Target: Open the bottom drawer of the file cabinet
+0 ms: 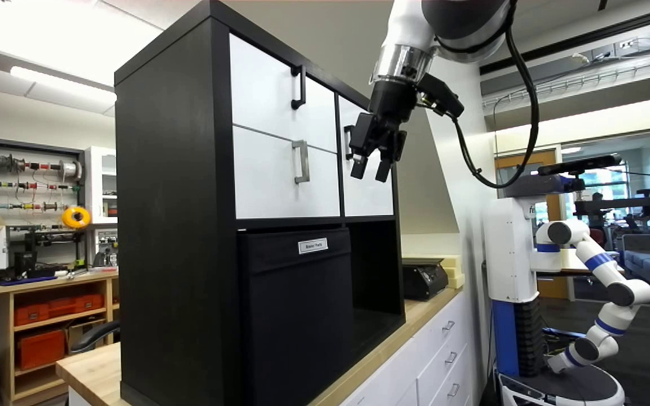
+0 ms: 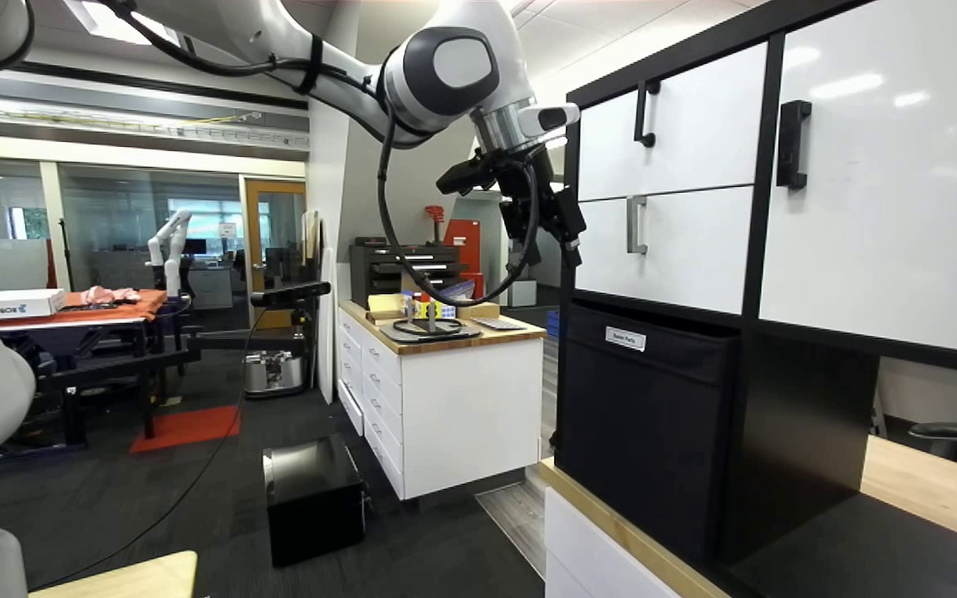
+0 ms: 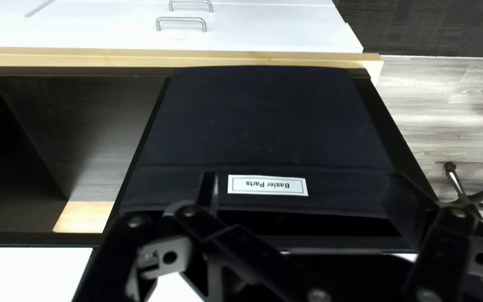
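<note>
The file cabinet [image 1: 170,225] is a tall black box with white fronts above; its black frame also shows in an exterior view [image 2: 765,174]. The bottom drawer [image 1: 263,183] is a white front, closed and flush, below a white front with a black handle. Its silver-grey vertical bar handle [image 1: 302,162] also shows in an exterior view [image 2: 635,224]. My gripper [image 1: 371,170] is open, pointing down, in front of the cabinet, apart from the handle; it also shows in an exterior view [image 2: 552,251]. In the wrist view, fingers [image 3: 302,186] spread wide hide most of the drawer front [image 3: 168,287].
A black fabric bin [image 3: 262,117] with a white label sits under the drawer, beside an open black compartment [image 3: 94,138]. A white door [image 2: 885,208] with a black handle adjoins the drawer. The cabinet stands on a wood-topped white counter [image 1: 392,338].
</note>
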